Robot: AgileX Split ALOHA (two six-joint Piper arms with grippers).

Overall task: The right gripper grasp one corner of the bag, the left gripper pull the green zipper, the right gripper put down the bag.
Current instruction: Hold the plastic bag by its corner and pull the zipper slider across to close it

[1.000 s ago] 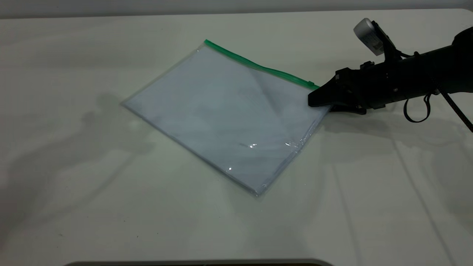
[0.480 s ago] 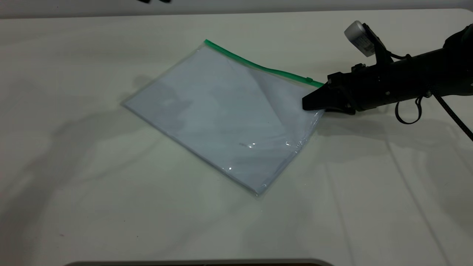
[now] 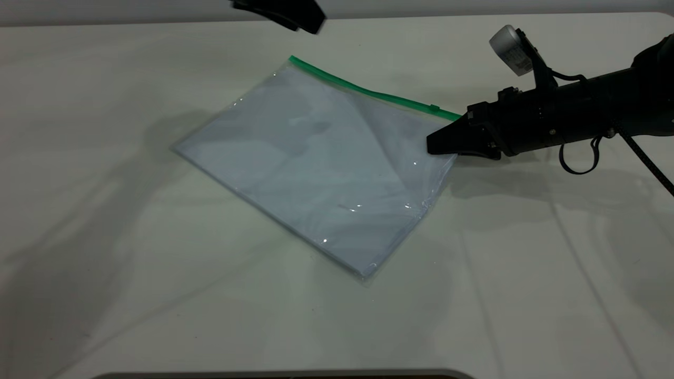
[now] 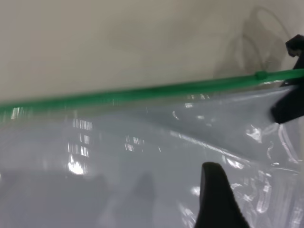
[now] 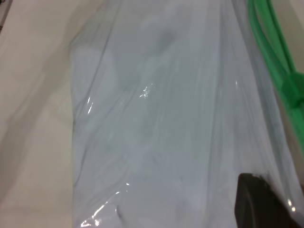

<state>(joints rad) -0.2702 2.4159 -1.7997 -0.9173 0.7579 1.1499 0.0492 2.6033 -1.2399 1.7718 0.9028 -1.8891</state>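
While corner (image 3: 447, 118) lifted since a second ago | right gripper (image 3: 439, 146) clenched on bag (image 3: 316, 163) | left gripper (image 3: 281, 13) entered above zipper (image 3: 368, 93), jaws unclear

On the desk (image 3: 158, 295) the bag (image 3: 316, 168) lies mid-desk, its zipper (image 3: 368, 92) along the far edge, the right end effector (image 3: 439, 145) at its right corner, the left end effector (image 3: 284, 13) above behind.

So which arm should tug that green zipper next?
The left, probably. The right pincer is busy at the bag's corner beside the green zipper, while the left pincer hovers free above the bag's far end.
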